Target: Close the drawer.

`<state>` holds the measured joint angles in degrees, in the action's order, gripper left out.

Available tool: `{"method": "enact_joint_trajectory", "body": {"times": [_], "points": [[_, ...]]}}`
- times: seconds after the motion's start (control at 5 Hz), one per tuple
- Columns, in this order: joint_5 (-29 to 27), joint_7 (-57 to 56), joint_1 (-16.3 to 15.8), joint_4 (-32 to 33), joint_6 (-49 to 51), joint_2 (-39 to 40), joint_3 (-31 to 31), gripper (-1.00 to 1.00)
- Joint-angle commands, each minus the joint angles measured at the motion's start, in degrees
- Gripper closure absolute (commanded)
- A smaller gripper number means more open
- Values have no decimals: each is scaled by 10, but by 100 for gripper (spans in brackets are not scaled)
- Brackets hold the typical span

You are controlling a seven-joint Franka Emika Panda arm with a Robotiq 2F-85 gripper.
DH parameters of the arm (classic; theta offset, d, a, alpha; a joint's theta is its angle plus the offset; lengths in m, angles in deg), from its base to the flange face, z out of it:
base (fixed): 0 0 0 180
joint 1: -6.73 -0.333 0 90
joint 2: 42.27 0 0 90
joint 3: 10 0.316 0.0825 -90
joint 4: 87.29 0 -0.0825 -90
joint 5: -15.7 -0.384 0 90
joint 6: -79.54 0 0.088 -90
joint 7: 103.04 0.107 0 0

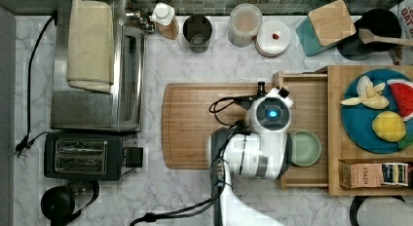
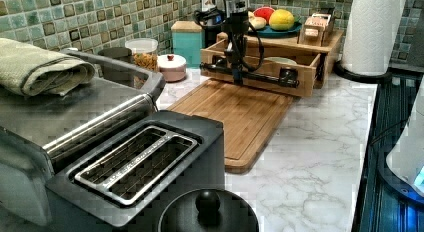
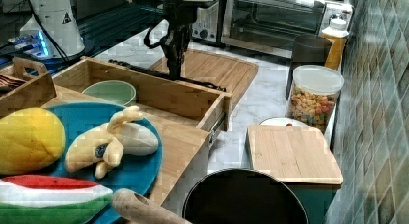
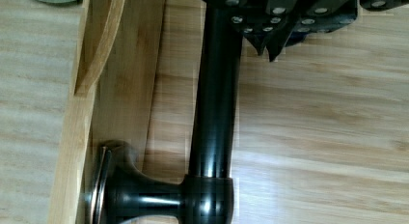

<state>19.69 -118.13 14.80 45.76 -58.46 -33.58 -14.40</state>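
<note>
Wrist view: black bar handle (image 4: 214, 103) closest, running lengthwise under the gripper (image 4: 270, 43). One post (image 4: 144, 200) joins it to the drawer (image 4: 82, 137) front. Fingertips (image 4: 277, 48) sit drawn together, gripping nothing, just beside the bar on the side away from the drawer front. Cannot tell whether they touch the bar. Board (image 4: 328, 137) lies beneath.

Top view: drawer (image 1: 302, 97) stands pulled out from under the cabinet top (image 1: 336, 138), toward the top view's left. Its front end overlaps the board (image 1: 190, 123). Green bowl (image 1: 305, 148) sits inside the drawer, partly hidden by the arm. Arm reaches in from the bottom edge, wrist over the drawer front. Blue plate (image 1: 360, 128) of toy fruit rests on the cabinet top. Toaster (image 1: 83, 155) and oven (image 1: 92, 75) stand at the top view's left, well apart from the drawer.

Left view: gripper (image 2: 237, 77) hangs upright, tip down at the handle (image 2: 265, 78), on the camera side of the bar. Drawer (image 2: 260, 67) open.

Right view: gripper (image 3: 174, 72) is down at the far side of the drawer (image 3: 159, 93) front, by the handle (image 3: 144, 69). Bowl (image 3: 108, 91) rests on the drawer floor near the right view's left wall.
</note>
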Motion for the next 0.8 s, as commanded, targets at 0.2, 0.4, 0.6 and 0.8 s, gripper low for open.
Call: {"method": "enact_joint_trajectory", "body": {"times": [0.2,0.4,0.6,0.8], "points": [[-117,-248,105,-162,8,80,-182,100],[-115,-270,163,-180,-7,95,-141,100],[-119,-273,155,-180,-6,96,-149,100],[-119,-273,154,-180,-6,96,-150,100]]}}
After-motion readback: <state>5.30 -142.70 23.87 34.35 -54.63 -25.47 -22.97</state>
